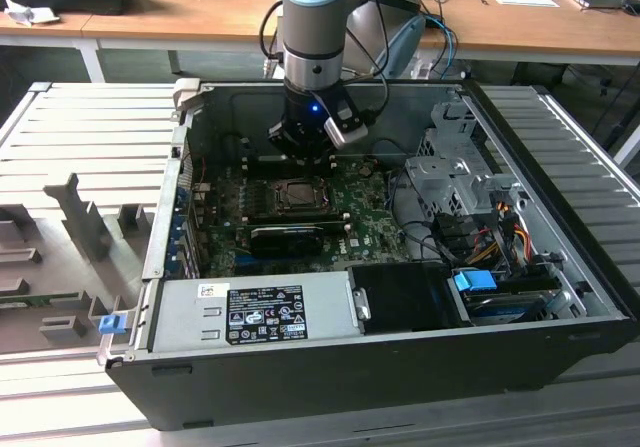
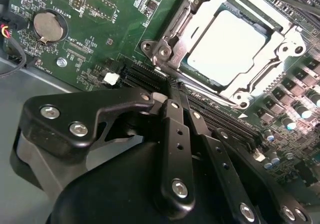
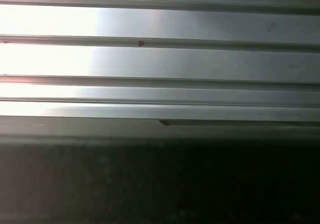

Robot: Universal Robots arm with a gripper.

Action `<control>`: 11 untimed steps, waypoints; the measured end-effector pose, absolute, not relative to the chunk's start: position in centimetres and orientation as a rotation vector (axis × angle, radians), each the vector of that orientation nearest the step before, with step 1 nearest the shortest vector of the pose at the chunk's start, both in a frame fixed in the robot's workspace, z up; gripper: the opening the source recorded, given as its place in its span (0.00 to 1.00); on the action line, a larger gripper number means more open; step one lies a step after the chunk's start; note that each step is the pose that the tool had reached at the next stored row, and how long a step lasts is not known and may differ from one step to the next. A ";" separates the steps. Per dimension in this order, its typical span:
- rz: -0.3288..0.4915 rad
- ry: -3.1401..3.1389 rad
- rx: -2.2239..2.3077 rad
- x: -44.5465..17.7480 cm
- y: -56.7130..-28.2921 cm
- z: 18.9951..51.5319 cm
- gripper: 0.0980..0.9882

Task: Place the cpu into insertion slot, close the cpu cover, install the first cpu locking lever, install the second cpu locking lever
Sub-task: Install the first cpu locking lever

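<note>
In the second wrist view the cpu [image 2: 227, 46], a pale square plate, lies in the insertion slot [image 2: 150, 47] on the green board. The silvery cpu cover [image 2: 282, 48] lies flat around it, framing its edges. My gripper [image 2: 172, 89] is shut, its two black fingers [image 2: 175, 134] pressed together with nothing visible between them. Their tips sit just outside the socket's edge, over a black connector row. In the exterior view my gripper [image 1: 300, 139] hangs inside the open computer case, just behind the insertion slot [image 1: 298, 196].
A long black card [image 1: 290, 235] lies in front of the socket. A grey power supply [image 1: 255, 310] lines the case's front, and a drive cage with cables [image 1: 470, 207] fills the exterior view's right. A coin battery [image 2: 49, 25] sits on the board. Ribbed grey metal [image 3: 160, 58] surrounds the case.
</note>
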State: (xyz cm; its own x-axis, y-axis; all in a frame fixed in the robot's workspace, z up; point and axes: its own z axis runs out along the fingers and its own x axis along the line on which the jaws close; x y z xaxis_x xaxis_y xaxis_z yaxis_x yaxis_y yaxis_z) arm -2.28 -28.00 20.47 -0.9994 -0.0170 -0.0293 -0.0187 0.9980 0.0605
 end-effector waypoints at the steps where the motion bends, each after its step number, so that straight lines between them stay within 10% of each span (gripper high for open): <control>1: 0.094 3.111 -0.028 -2.3 -28.0 20.4 0.01; 11: 0.105 3.112 -0.028 -2.2 -28.2 20.1 0.01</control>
State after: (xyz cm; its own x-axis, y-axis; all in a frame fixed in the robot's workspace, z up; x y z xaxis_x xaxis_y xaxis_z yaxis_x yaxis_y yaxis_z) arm -2.18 -28.19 20.09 -0.9994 -0.0168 -0.0287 -0.0187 0.9976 0.0670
